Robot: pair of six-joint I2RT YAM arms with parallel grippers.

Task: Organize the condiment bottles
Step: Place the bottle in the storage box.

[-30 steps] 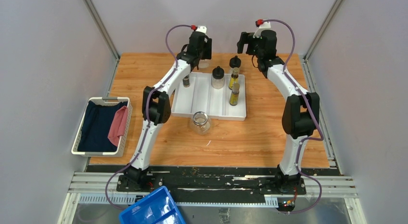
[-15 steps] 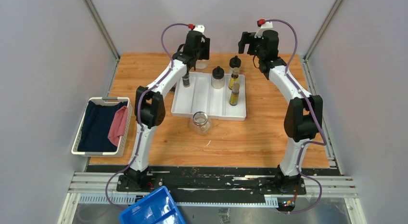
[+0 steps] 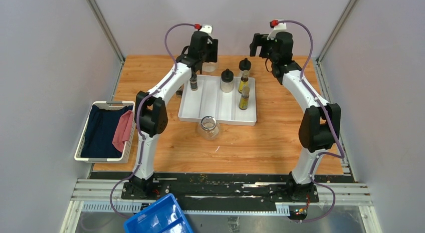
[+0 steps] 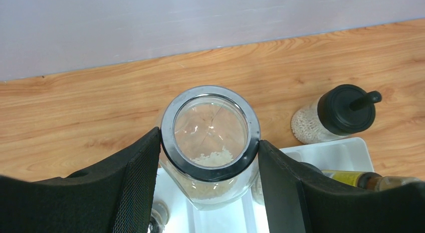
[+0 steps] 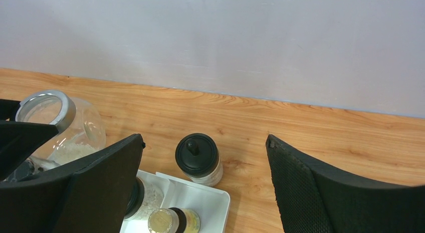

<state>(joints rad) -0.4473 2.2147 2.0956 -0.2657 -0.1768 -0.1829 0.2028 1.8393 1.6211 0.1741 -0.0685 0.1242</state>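
While your left pincer pinches the glass jar at the tray's eleven o'clock corner, your right pincer hangs spread near the black-capped bottle, which stands on the desk at the tray's one o'clock.

A clear jar is held upright, upper centre. Amber oil bottles are stood mid-frame, a second jar below.

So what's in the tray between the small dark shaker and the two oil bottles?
The top view shows a round black-capped bottle at the tray's far end, shaker left of it, oil bottles right.
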